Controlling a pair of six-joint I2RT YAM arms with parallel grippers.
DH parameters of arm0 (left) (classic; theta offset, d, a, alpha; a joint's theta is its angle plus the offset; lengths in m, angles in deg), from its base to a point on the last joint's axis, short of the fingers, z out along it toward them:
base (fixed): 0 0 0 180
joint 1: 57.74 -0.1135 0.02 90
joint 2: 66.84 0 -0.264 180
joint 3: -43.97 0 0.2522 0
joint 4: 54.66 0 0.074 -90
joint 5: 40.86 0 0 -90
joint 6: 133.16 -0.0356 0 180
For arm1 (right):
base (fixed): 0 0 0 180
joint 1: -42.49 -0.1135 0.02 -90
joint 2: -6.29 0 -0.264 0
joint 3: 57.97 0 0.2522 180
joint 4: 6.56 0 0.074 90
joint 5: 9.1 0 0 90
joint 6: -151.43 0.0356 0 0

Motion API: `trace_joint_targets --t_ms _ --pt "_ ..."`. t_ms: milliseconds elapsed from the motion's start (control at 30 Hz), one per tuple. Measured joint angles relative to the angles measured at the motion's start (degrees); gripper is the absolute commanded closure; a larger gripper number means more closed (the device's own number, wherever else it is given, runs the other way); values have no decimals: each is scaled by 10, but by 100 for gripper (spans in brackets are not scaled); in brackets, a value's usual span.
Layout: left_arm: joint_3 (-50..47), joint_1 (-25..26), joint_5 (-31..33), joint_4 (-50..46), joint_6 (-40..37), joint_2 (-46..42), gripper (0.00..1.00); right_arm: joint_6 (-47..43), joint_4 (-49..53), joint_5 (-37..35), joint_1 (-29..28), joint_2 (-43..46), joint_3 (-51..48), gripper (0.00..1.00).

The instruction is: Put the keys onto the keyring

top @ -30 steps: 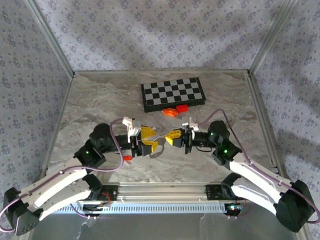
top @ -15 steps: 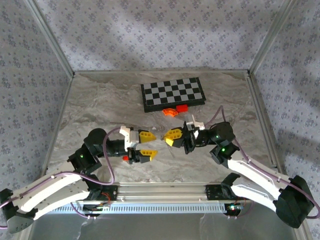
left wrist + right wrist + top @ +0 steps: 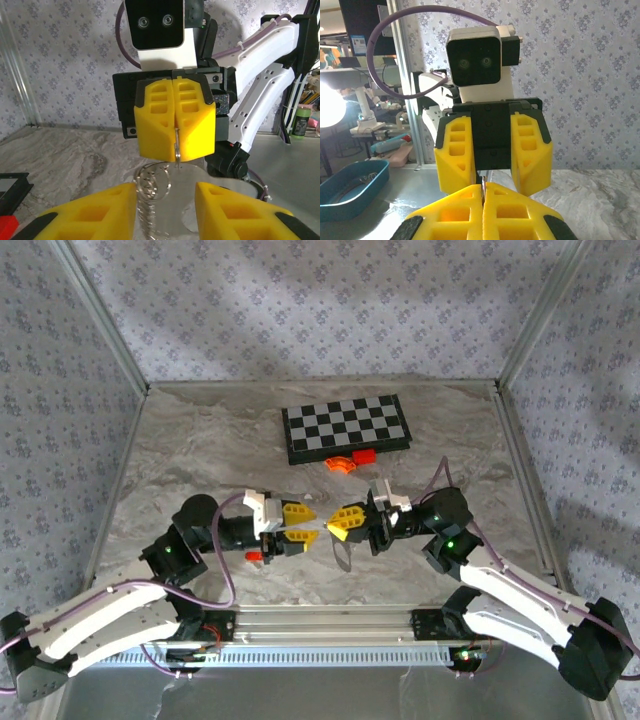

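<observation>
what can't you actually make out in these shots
- key: in the top view it is a tiny red speck, and the blade is too small to see.
- keyring: in the left wrist view it is blurred, and its lower part is cut off by the bottom edge.
- keyring, right wrist view: a thin sliver, the rest hidden below the right hand's shut fingers.
- whether the left hand touches the keyring: cannot tell.

No legible text, label, brand, number or sign is found on any surface under inspection.
</observation>
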Motion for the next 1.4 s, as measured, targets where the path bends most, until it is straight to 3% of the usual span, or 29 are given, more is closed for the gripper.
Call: trace_joint_targets --t_ms 1100,1267,1400 --pt "16 14 -14 29 0 29 83 -17 3 -14 -12 3 0 100" --pt "19 14 -14 28 -1 36 88 -19 5 -14 -12 3 0 100" --pt "22 14 -14 24 -2 36 98 -23 5 -14 -12 3 0 100"
